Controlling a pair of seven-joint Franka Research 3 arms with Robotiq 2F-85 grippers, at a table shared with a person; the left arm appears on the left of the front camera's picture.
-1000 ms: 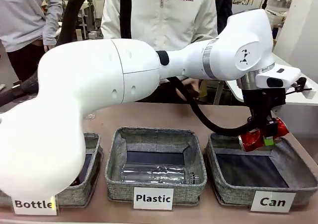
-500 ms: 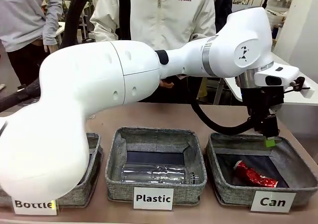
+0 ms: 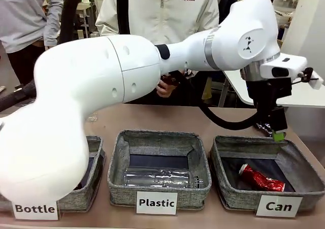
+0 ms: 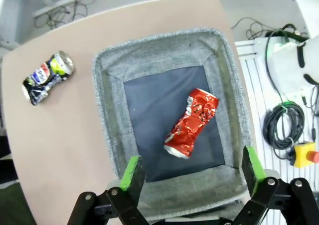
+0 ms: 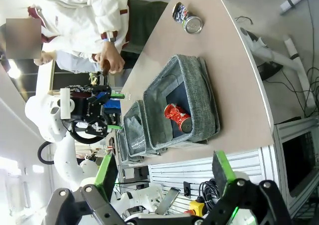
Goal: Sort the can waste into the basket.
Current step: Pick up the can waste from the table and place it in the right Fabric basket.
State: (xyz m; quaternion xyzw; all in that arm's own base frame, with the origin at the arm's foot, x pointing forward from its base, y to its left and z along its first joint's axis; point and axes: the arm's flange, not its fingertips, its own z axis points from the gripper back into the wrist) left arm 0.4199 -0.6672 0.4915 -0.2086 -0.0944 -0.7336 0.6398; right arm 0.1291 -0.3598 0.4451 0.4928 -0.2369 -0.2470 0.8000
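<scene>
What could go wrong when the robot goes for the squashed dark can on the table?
The dark can lies on its side near the edge of the table, outside the Can basket; a clumsy nudge might roll it off. The open left end effector hangs over the basket's rim; crossing too low, it could snag the fabric wall and drag the basket with the red can inside.

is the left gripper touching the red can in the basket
Apart. In the front view the open left gripper hangs above the basket rim, while the red can lies on its floor, clear of the fingers.
</scene>
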